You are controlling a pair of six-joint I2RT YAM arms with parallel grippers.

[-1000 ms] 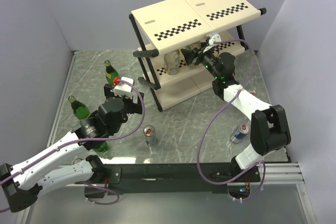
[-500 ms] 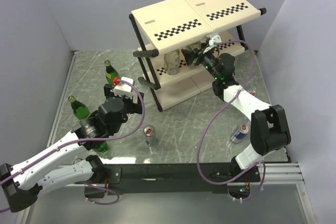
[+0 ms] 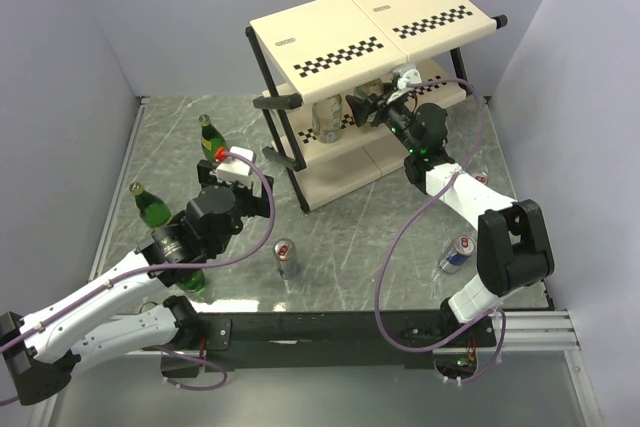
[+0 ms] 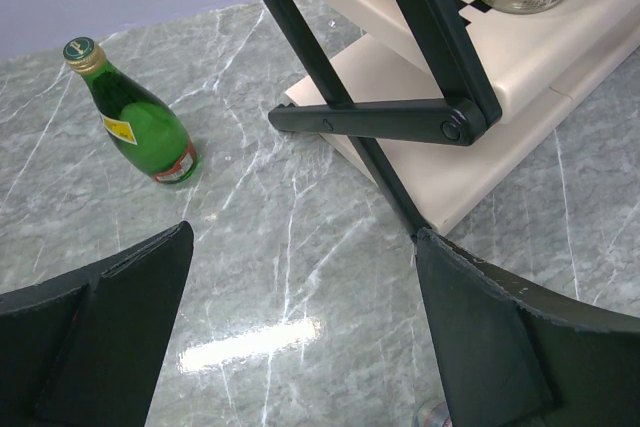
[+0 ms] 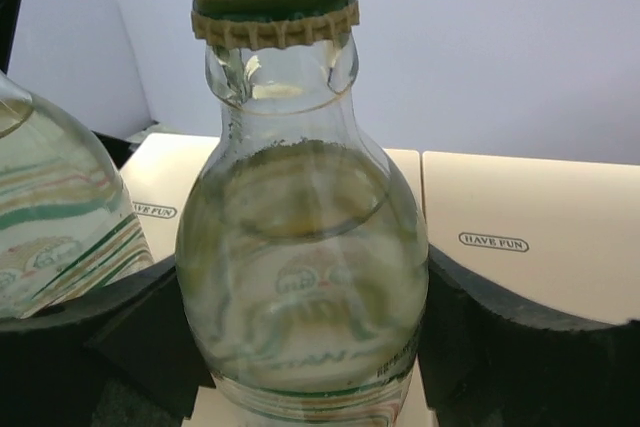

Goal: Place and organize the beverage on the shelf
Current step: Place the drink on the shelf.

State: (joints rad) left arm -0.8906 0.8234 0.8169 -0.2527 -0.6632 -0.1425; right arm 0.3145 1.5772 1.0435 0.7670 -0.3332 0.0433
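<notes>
A clear bottle (image 5: 300, 247) with a crimped cap is being held upright at the middle tier of the shelf (image 3: 370, 22). The right hand (image 3: 363, 107) is grasping its body between both fingers. A second clear bottle (image 3: 329, 119) is standing just left of it on the same tier. The left hand (image 4: 300, 347) is hanging released over the worktop (image 4: 280, 227) beside the shelf's near-left leg, and a green bottle (image 4: 135, 117) is standing farther left.

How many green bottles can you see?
3, all on the table left of the shelf: the far green bottle, the middle green bottle, and the near green bottle, half hidden under the left arm. Others may be hidden.
</notes>
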